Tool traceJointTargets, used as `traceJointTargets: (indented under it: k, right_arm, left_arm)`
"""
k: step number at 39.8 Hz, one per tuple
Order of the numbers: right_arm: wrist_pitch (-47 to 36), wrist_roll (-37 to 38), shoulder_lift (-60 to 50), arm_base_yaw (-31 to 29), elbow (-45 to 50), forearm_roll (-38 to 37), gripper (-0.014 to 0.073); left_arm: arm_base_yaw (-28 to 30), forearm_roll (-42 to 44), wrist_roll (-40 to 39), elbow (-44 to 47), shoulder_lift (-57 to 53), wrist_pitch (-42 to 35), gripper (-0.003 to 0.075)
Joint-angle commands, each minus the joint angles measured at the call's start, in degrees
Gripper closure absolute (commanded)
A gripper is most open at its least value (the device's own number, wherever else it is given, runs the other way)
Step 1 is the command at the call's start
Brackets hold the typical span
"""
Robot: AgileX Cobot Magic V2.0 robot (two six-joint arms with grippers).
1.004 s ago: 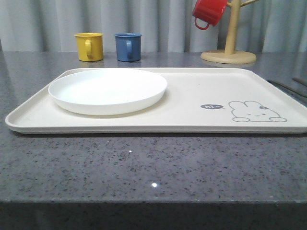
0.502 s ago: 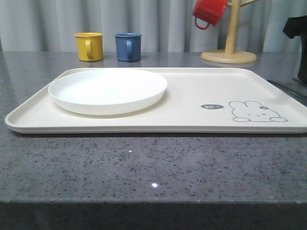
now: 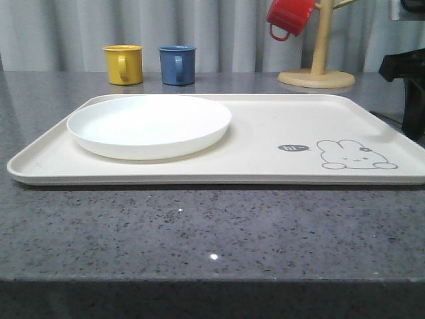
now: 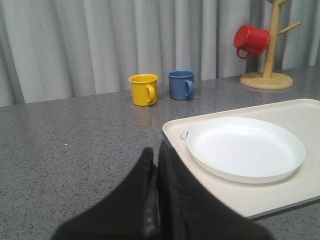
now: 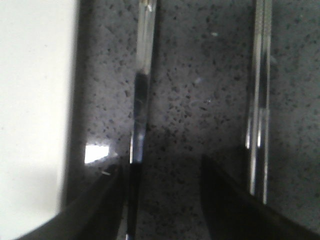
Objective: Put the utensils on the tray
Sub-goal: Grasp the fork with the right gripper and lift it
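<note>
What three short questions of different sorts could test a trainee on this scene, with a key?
1. True or false: the white plate lies on the tray.
2. Which mug hangs on the wooden stand? A yellow, B blue, C red.
3. Fill in: the left pincer is ____ (open/shut).

Key: 1 true; 2 C, the red mug; 3 shut. The right pincer is open over the shiny utensils beside the tray.
</note>
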Motion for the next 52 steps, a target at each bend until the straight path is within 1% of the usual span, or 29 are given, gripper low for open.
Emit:
traceJointTargets:
  k: [1, 3, 6, 8, 13, 15, 18, 26, 30, 32, 36, 40, 43, 48, 52]
  right_arm:
    - [-2.04, -0.73, -1.75, 0.05, -1.90, -0.06, 0.0214]
    - [-2.12, -0.73, -1.75, 0.05, -1.90, -0.06, 0.0225]
    - [-2.16, -0.73, -1.75, 0.05, -1.90, -0.06, 0.0288]
    - [-2.16, -0.73, -1.75, 0.05, -1.90, -0.06, 0.0370]
    - [-2.16, -0.73, -1.75, 0.05, -1.90, -0.06, 0.0542]
    - [-2.16, -0.73, -1.75, 0.05, -1.90, -0.06, 0.0594]
    - [-2.02, -0.73, -2.26, 0.05, -1.90, -0.06, 0.0634]
    - [-1.40, -0.20, -7.48, 0.27, -1.90, -0.40, 0.0631]
    - [0.55, 3.14, -10.43, 1.89, -1.90, -0.87, 0.0631]
    - [1.80, 5.52, -11.43, 3.79, -1.90, -1.83, 0.0631]
    - [4.60, 11.93, -11.96, 8.55, -2.36, -6.08, 0.0631]
    - [4.97, 18.53, -11.56, 14.00, -3.47, -9.73, 0.0631]
    - [4.97, 22.79, -10.52, 18.66, -5.04, -11.01, 0.0631]
    - [5.27, 27.31, -6.89, 25.08, -9.28, -11.16, 0.0629]
    - [6.31, 28.95, -2.56, 29.31, -13.63, -11.10, 0.0629]
  left_arm:
    - [0.10, -0.57, -0.67, -1.35, -0.07, -5.19, 0.0739]
    - [0.10, -0.57, -0.67, -1.35, -0.07, -5.19, 0.0739]
    - [0.10, -0.57, -0.67, -1.35, -0.07, -5.19, 0.0739]
    - [0.10, -0.57, -0.67, -1.35, -0.07, -5.19, 0.0739]
    - [0.10, -0.57, -0.67, -1.35, -0.07, -5.19, 0.0739]
    - [0.10, -0.57, -0.67, -1.35, -0.07, -5.19, 0.0739]
    - [0.10, -0.57, -0.67, -1.35, -0.07, -5.19, 0.0739]
    - [0.10, -0.57, -0.67, -1.35, -0.07, -5.19, 0.0739]
    - [0.10, -0.57, -0.67, -1.35, -0.07, -5.19, 0.0739]
    - [0.10, -0.57, -0.67, -1.35, -0.07, -5.19, 0.0739]
    - [0.10, -0.57, -0.67, -1.35, -0.07, -5.19, 0.0739]
    - [0.10, -0.57, -0.67, -1.35, -0.07, -5.19, 0.0739]
    - [0.10, -0.57, -0.67, -1.35, -0.07, -5.19, 0.0739]
    - [0.10, -0.57, -0.67, -1.35, -0.07, -5.19, 0.0739]
    - [0.10, -0.57, -0.67, -1.35, -0.07, -5.19, 0.0739]
